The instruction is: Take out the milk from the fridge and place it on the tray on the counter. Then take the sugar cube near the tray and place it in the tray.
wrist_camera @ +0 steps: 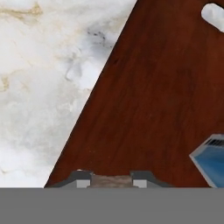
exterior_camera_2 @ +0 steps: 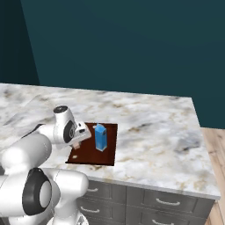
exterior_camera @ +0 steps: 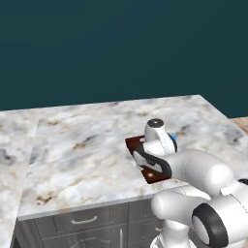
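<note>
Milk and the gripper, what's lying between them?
Nothing but bare tray between the milk and the gripper, seen in the hand view.

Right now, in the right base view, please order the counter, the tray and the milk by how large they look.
1. The counter, by far the largest.
2. The tray, lying flat on it.
3. The milk, standing upright on the tray, the smallest.

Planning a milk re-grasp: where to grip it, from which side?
Grip the milk across its flat side walls at mid-height, coming in level from the robot's side. It stands upright on the tray, and its gabled top slopes, likely poor purchase.
</note>
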